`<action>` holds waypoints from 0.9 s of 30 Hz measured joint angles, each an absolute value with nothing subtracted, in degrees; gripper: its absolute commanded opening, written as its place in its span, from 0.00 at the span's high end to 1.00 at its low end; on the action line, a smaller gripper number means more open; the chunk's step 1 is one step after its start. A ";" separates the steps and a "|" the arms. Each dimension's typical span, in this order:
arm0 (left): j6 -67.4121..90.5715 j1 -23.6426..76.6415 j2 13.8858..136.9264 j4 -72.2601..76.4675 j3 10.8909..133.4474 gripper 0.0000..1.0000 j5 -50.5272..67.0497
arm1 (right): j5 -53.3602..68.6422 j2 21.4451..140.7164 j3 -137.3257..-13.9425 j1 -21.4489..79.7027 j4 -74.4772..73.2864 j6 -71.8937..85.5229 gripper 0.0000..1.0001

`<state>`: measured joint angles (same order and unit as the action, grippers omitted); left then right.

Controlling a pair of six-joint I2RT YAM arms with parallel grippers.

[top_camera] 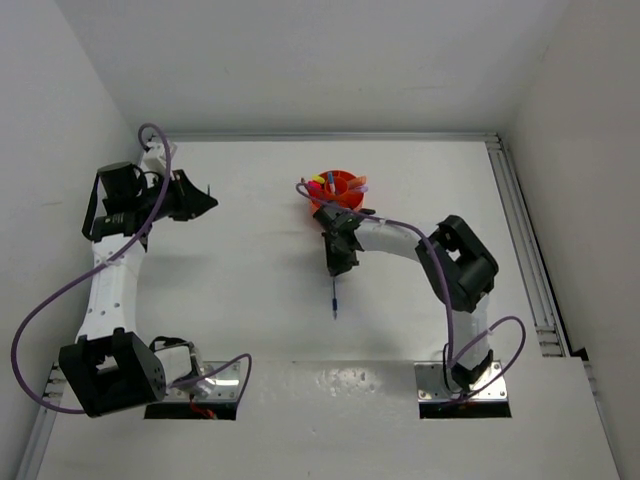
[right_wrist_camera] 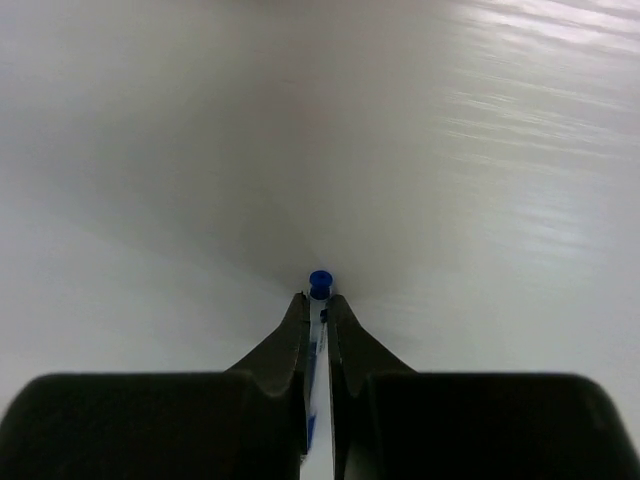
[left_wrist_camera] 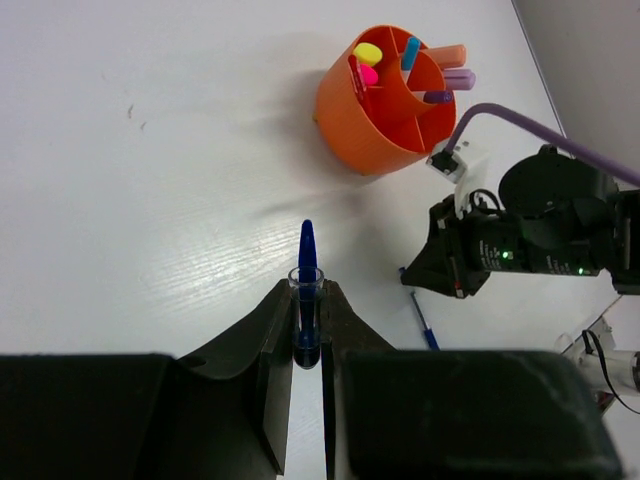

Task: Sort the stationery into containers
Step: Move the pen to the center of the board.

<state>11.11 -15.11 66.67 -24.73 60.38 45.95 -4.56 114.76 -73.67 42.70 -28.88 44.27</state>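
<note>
Stationery mostly stands in the orange tub (left_wrist_camera: pixel 350 120), split across its compartments: yellow-capped highlighter (left_wrist_camera: pixel 368 53), pink-capped highlighter (left_wrist_camera: pixel 369 74), orange marker (left_wrist_camera: pixel 447 55), lilac marker (left_wrist_camera: pixel 460 79), thin blue pen (left_wrist_camera: pixel 411 52). Two pens are outside the tub, one per arm.

The left pincer (left_wrist_camera: pixel 306 292) is clenched on a blue-capped pen (left_wrist_camera: pixel 307 245). In the left wrist view its cap points to 12 o'clock, over the white counter (left_wrist_camera: pixel 150 200).

The right pincer (right_wrist_camera: pixel 318 300) is clenched on a second blue pen (right_wrist_camera: pixel 319 283). The clear barrel sits between the fingers and the blue end plug pokes just past the tips. I cannot tell if it touches the counter.

In the top view that pen runs from the right pincer toward 6 o'clock. The tub is just beside the right pincer at its 12 o'clock. The left pincer is well apart at the tub's 9 o'clock.
</note>
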 measured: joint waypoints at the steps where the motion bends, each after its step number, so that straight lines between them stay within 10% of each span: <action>1: 11.16 -15.11 66.70 -24.71 60.23 1.00 46.09 | -4.54 113.71 -72.25 41.78 -28.99 44.16 1.00; 12: 11.18 -15.11 66.70 -24.01 59.66 1.00 46.98 | -5.39 106.56 -62.87 25.02 -29.02 41.04 1.00; 23: 11.22 -14.63 70.94 -22.63 58.28 1.00 46.26 | -7.31 117.86 -84.25 11.92 -26.98 31.31 1.00; 27: 11.22 -14.55 71.79 -22.61 58.26 1.00 46.06 | -6.04 118.50 -83.33 11.75 -27.68 30.33 0.84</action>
